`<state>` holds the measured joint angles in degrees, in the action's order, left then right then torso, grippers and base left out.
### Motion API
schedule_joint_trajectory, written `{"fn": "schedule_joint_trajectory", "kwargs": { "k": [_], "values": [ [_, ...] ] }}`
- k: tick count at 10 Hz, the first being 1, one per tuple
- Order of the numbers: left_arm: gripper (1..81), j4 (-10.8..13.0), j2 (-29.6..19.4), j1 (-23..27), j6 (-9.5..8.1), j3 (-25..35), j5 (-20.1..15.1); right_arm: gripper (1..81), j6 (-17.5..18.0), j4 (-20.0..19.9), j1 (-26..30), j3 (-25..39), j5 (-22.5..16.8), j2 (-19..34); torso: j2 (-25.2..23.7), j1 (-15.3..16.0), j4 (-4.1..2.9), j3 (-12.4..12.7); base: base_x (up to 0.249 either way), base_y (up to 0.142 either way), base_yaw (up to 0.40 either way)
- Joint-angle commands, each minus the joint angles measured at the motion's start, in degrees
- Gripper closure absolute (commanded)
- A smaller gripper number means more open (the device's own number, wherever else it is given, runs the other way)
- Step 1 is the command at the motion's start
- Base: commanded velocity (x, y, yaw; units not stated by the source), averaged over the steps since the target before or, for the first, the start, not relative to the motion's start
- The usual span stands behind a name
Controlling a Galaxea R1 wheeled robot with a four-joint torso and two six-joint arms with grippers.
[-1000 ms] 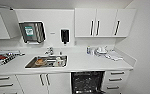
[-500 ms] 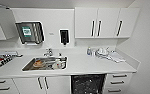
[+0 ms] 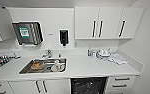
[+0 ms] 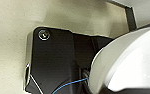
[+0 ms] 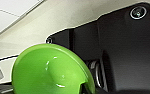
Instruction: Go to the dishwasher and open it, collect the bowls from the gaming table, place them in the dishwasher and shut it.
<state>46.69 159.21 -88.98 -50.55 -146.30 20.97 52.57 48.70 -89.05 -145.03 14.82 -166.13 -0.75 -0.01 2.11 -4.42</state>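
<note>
right tool: green bowl [image 5: 52, 71] large before its wrist camera, grip itself unclear | left tool: white bowl [image 4: 131, 62] looms likewise, fingers unclear | dishwasher [image 3: 89, 85]: open dark cavity under the counter [image 3: 91, 67], ahead and below, slightly right of centre

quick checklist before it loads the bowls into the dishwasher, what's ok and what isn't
1. Dishwasher open, dark inside showing under the counter: ok.
2. Green bowl close at the right wrist camera: ok; the grip itself: cannot tell.
3. White bowl close at the left wrist camera: ok; the grip itself: cannot tell.
4. Robot facing the dishwasher: not ok, it sits right of centre in the head view.
5. Free rack space: cannot tell.
6. Dishes in the sink: not in the way, ok.
</note>
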Motion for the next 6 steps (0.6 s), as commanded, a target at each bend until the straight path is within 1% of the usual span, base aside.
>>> {"fn": "schedule_joint_trajectory", "kwargs": {
  "k": [1, 4, 6],
  "values": [
    [81.1, 0.16, -1.26, 1.92, 0.11, 0.22, -0.58, 81.1, 0.17, 0.69, 2.6, 0.64, -1.55, 0.34, 0.0, 0.01, 0.0, 0.0, 0.134, 0.0, 0.0],
    [81.1, 0.42, -0.99, 1.92, 0.11, 0.22, -0.49, 81.1, 0.17, 0.61, 2.25, 0.46, -1.46, 0.43, 0.0, 0.01, 0.0, 0.0, 0.134, 0.0, 0.0],
    [81.1, 0.68, -1.17, 1.92, 0.19, 0.22, -0.05, 81.1, 0.17, 0.61, 2.6, 0.11, -1.47, 0.25, 0.0, 0.03, 0.0, 0.0, 0.098, 0.0, 0.0]
  ]
}}
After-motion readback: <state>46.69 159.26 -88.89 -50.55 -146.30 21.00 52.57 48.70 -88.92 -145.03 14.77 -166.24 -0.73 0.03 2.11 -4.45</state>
